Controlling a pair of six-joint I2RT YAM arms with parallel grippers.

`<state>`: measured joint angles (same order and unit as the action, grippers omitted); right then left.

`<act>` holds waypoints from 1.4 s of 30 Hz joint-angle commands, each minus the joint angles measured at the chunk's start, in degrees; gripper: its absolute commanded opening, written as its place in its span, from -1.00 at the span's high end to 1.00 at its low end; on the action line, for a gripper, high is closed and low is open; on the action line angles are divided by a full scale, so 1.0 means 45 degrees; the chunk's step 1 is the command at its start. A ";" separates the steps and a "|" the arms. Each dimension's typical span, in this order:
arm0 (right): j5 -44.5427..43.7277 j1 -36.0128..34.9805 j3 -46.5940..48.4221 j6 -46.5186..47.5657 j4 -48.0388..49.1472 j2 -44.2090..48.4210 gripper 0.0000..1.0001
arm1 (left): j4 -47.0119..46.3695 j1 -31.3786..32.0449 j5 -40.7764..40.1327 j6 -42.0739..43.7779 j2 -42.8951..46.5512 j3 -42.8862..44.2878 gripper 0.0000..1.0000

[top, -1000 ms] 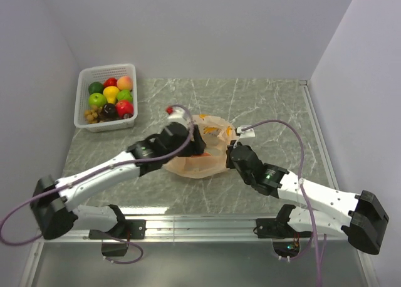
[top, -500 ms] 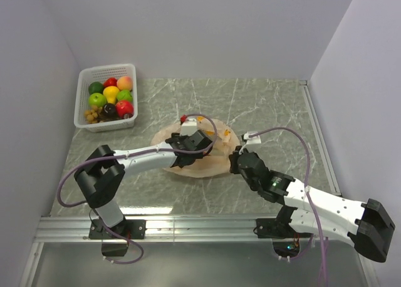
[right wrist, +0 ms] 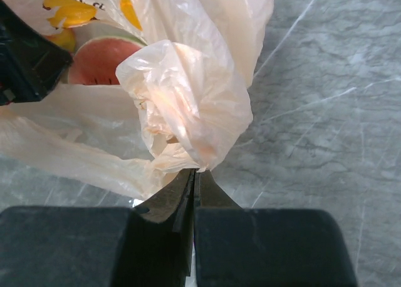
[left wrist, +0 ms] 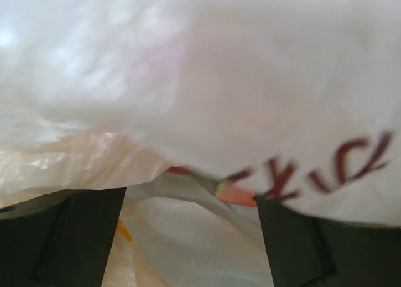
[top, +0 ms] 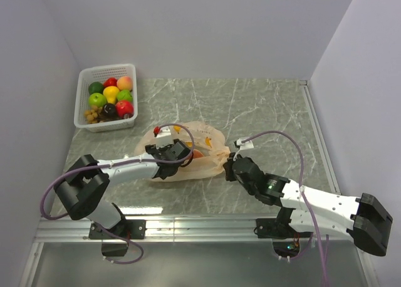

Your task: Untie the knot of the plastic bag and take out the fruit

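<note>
Scanning big to small, found the plastic bag (top: 210, 140) slumped at the middle of the desk (top: 269, 111), a little toward the near edge. Judged its long axis to run roughly along that edge. Noted thin, crinkled, see-through peach plastic with orange print. Saw the left claw (top: 180, 153) pushed into the bag's left part, spread apart, with plastic draped over it in the wrist view. Saw the right claw (right wrist: 195, 174) at the bag's right end, pressed together on a pointed tuft, probably the knot (right wrist: 188, 111); couldn't tell whether tied. Made out a watermelon wedge (right wrist: 100, 60) inside, just ahead of the left claw and off to the right claw's left. Judged the left claw nearer for lifting it out.
</note>
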<state>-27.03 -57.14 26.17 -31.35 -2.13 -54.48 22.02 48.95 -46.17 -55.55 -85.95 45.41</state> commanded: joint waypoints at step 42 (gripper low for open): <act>0.1339 -0.1168 0.2035 0.0405 0.1138 -0.1800 1.00 | -0.2767 -0.1952 -0.0093 0.1347 -0.2599 0.1803 -0.23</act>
<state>-19.86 -61.98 33.43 -29.10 0.21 -62.41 9.58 40.64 -47.79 -51.33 -97.01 51.35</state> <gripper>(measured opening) 0.007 0.719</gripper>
